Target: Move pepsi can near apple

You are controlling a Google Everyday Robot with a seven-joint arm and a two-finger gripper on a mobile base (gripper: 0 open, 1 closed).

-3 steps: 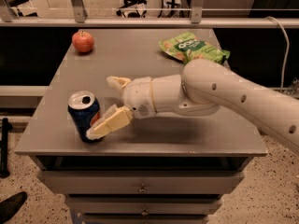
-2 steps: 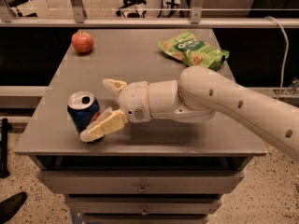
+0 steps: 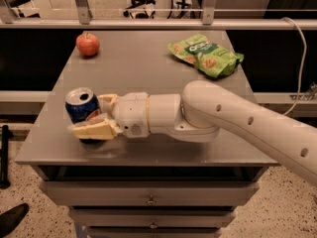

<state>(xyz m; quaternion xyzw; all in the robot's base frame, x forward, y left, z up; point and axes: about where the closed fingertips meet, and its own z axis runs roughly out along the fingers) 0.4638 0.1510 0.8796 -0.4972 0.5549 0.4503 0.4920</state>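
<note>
Pepsi can: the can (image 3: 81, 105) stands upright at the front left of the desk (image 3: 148, 71), its silver top showing, between the gripper's two fingers.
Gripper: the gripper (image 3: 88, 114) is closing on the can. One finger (image 3: 94, 130) lies across the can's lower front, and the other (image 3: 107, 101) is at its right rear side.
Arm: the arm (image 3: 237, 118) comes in from the right edge, low over the front of the desk. It runs almost level, and the wrist points left at the can.
Apple: the apple (image 3: 87, 44) sits at the back left corner of the desk, well apart from the can and straight behind it.
Snack bag: a green snack bag (image 3: 205, 55) lies flat at the back right of the desk, clear of the arm.
Change: in the earlier frames the fingers were spread wide, with only the front one beside the can. They have since slid left and drawn in until the can is between them. The wrist has come further left. The can has shifted a little left and back; the apple and bag are where they were.
</note>
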